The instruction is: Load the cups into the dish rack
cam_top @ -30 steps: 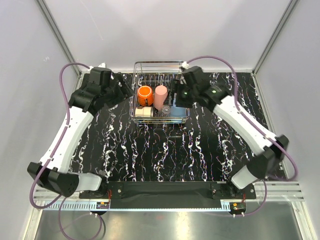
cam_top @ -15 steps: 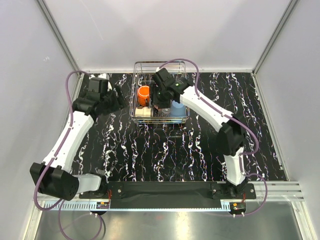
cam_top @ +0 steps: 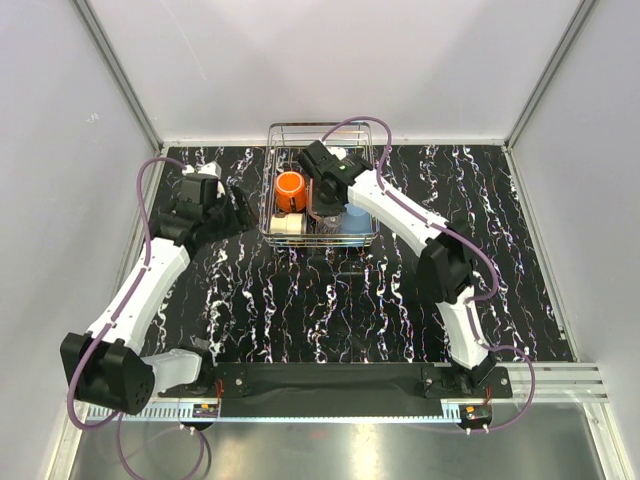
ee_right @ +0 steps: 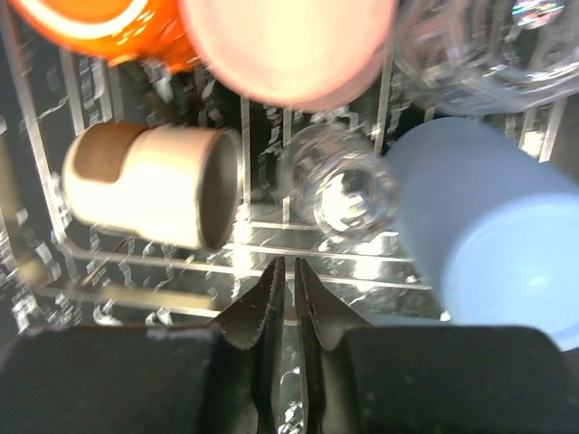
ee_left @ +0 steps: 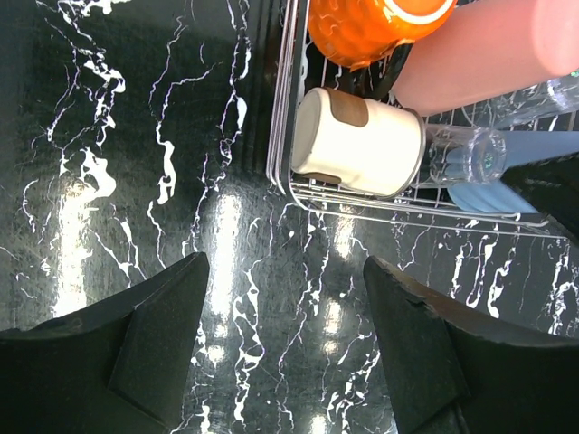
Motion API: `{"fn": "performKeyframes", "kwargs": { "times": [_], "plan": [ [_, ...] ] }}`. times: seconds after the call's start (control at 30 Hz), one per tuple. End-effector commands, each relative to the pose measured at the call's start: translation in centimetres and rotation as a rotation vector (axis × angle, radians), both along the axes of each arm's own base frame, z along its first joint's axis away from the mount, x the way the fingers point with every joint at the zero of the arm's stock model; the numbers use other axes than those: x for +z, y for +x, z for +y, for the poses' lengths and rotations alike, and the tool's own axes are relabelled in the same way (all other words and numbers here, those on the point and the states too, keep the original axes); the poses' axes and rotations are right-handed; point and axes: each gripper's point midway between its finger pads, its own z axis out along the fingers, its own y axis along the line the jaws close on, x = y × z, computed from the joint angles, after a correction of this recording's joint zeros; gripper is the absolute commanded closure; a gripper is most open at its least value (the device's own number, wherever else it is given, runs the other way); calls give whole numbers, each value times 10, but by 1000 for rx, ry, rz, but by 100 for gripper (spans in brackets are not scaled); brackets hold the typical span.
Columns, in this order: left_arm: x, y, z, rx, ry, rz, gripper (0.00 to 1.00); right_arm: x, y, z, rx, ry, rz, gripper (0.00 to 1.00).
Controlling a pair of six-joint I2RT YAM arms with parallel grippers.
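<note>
The dish rack (cam_top: 318, 127) stands at the table's far middle. In it are the orange mug (cam_top: 290, 188), a beige cup (cam_top: 285, 225) on its side and a light blue cup (cam_top: 355, 220). My right gripper (cam_top: 323, 208) hangs over the rack's middle, hiding the pink tumbler from above. The right wrist view shows its jaws (ee_right: 289, 267) shut on nothing, above the rack's wires, near the beige cup (ee_right: 149, 199), a clear glass (ee_right: 339, 194), the blue cup (ee_right: 488, 235) and the pink tumbler (ee_right: 289, 45). My left gripper (cam_top: 240, 205) is open and empty over bare table left of the rack (ee_left: 282, 117).
A second clear glass (ee_right: 479, 45) lies at the rack's far right. The black marbled tabletop (cam_top: 320, 300) spreads in front of the rack and to both sides. Grey walls close in the left, right and back.
My right arm has come down over the rack's middle, and its jaws have closed. The left arm has drawn back from the rack toward the near left.
</note>
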Motion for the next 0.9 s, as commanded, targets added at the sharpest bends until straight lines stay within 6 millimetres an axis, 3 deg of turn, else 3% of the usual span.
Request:
{"fn": "performKeyframes", "kwargs": {
  "times": [0.0, 0.27, 0.53, 0.87],
  "plan": [
    [12, 10, -1, -10, -8, -81, 26, 5, 12, -16, -69, -91, -59, 86],
    [11, 9, -3, -18, -24, -84, 26, -13, 19, -22, -80, -140, -48, 88],
    [9, 8, -4, -19, -24, -81, 26, -17, 24, -24, -65, -159, -74, 88],
    [7, 9, -3, -15, -20, -77, 26, -30, 32, -12, -27, -134, -62, 89]
  ]
}}
